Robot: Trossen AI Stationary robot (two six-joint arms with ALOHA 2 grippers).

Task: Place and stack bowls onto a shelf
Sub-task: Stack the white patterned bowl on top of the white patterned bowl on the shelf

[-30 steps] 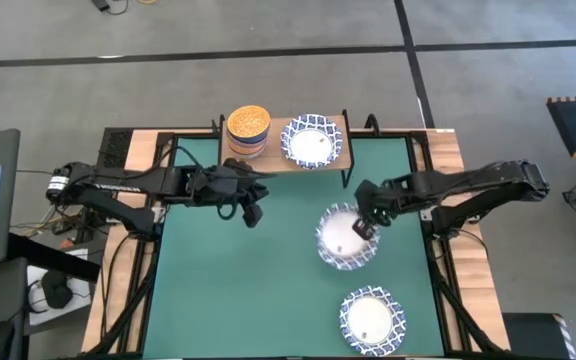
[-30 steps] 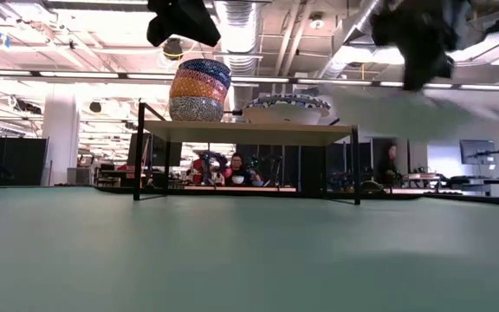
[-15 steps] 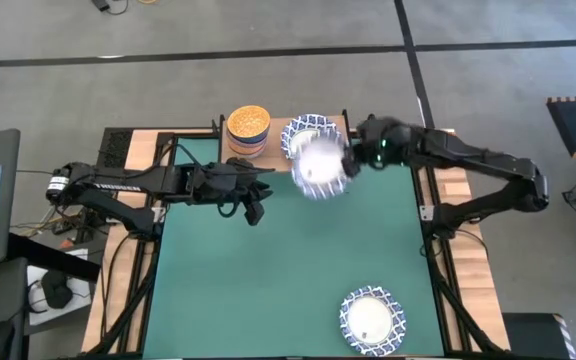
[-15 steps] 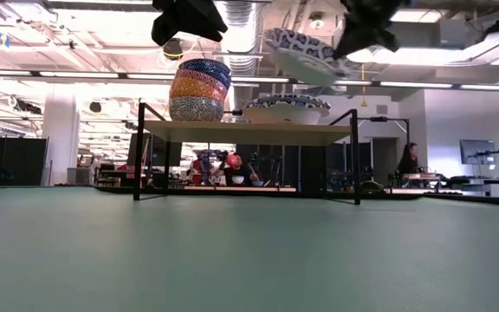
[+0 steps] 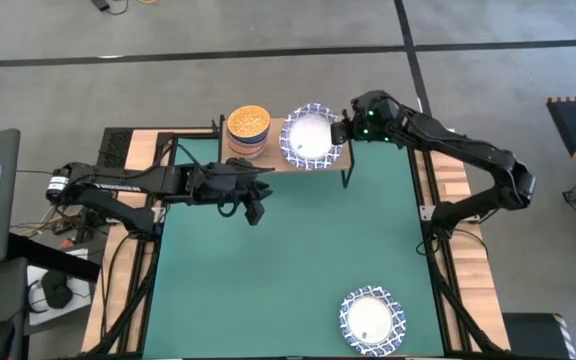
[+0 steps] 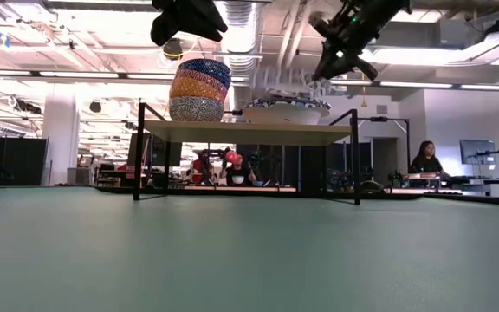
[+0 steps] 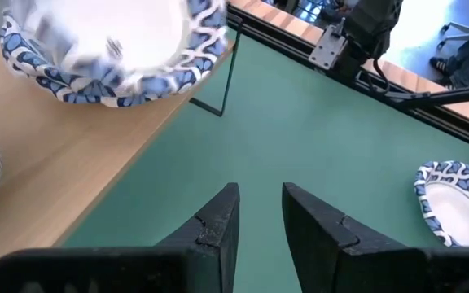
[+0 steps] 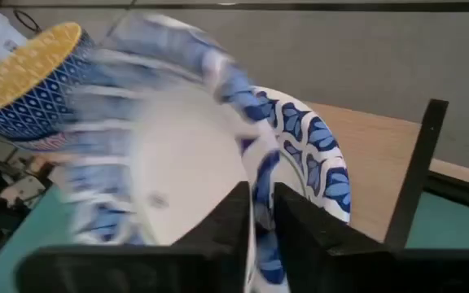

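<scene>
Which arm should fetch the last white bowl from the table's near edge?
Right, probably: the white bowl lies on the right half of the table. The right gripper, though, grips a bowl's rim at the shelf; the left gripper hangs idle.

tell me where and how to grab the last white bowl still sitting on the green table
Grip the white bowl by its blue lattice rim, one finger inside and one outside. It sits upright and open on the table, too wide to span. The side facing the right arm looks best, since the right gripper is pinching another wide bowl by the rim that way at the shelf.
</scene>
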